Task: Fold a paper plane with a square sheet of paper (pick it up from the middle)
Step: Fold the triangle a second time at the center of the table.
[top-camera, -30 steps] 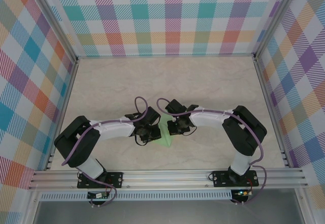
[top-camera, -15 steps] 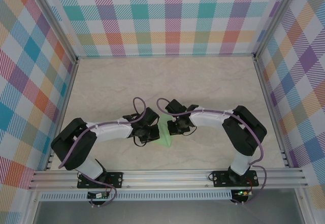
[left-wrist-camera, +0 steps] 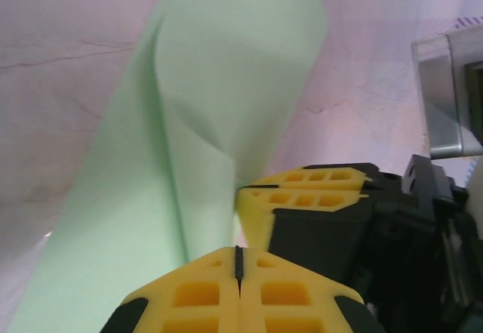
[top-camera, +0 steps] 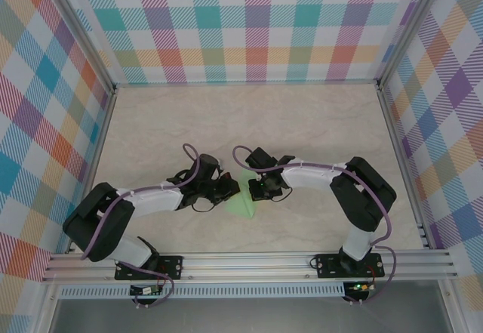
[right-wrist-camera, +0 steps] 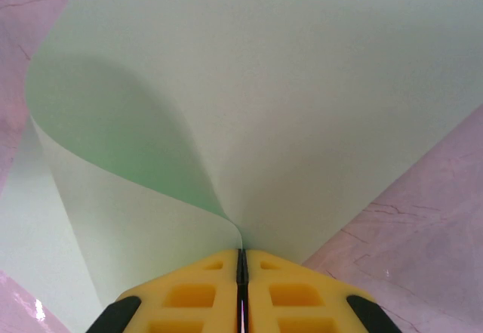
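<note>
The square sheet of paper (top-camera: 241,205) is pale green and lies bent between the two grippers at the table's near middle. My left gripper (top-camera: 232,190) reaches it from the left. In the left wrist view its yellow tips (left-wrist-camera: 238,248) are shut, with the curled sheet (left-wrist-camera: 226,84) running down into them. My right gripper (top-camera: 255,190) comes from the right and is slightly open at the sheet's edge (right-wrist-camera: 241,251); the paper (right-wrist-camera: 302,84) curls up and away from its jaws. The right gripper's fingers (left-wrist-camera: 309,186) sit just beyond the left tips. The paper plane is out of view.
The marbled table (top-camera: 249,121) stretches open behind the grippers. Checked walls on metal posts (left-wrist-camera: 445,99) close in three sides. An aluminium rail (top-camera: 249,261) with both arm bases runs along the near edge.
The left arm has stretched right and higher, bringing its gripper up to the paper, and its jaws have closed. The paper's near corner has stayed in place. The right arm has not moved.
</note>
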Robot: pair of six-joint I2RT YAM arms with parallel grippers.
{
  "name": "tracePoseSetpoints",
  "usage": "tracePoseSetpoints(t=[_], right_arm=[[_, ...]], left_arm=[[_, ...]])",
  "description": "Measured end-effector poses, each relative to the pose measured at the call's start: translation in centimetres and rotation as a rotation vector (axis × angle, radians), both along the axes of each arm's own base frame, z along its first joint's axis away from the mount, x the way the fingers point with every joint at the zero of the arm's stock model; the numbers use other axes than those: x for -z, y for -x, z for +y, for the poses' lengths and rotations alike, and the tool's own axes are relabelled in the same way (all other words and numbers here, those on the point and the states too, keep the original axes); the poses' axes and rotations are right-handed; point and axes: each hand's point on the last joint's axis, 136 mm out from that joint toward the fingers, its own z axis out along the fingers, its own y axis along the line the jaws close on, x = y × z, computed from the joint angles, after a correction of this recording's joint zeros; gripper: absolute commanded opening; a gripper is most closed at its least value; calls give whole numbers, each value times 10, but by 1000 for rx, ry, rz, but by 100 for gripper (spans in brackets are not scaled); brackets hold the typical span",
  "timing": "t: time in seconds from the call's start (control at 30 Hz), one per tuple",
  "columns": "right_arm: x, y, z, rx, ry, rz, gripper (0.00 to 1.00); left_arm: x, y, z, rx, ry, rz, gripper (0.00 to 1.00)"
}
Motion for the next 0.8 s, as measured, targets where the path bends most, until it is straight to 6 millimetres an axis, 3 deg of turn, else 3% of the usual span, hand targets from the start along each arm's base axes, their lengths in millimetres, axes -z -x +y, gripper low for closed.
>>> tracePoseSetpoints(t=[0.6, 0.8], right_arm=[[0, 0, 0, 3, 1, 2, 10], [0, 0, 0, 3, 1, 3, 11]], left_arm=[[21, -6, -15, 35, 31, 30, 0], [38, -5, -15, 34, 7, 60, 0]])
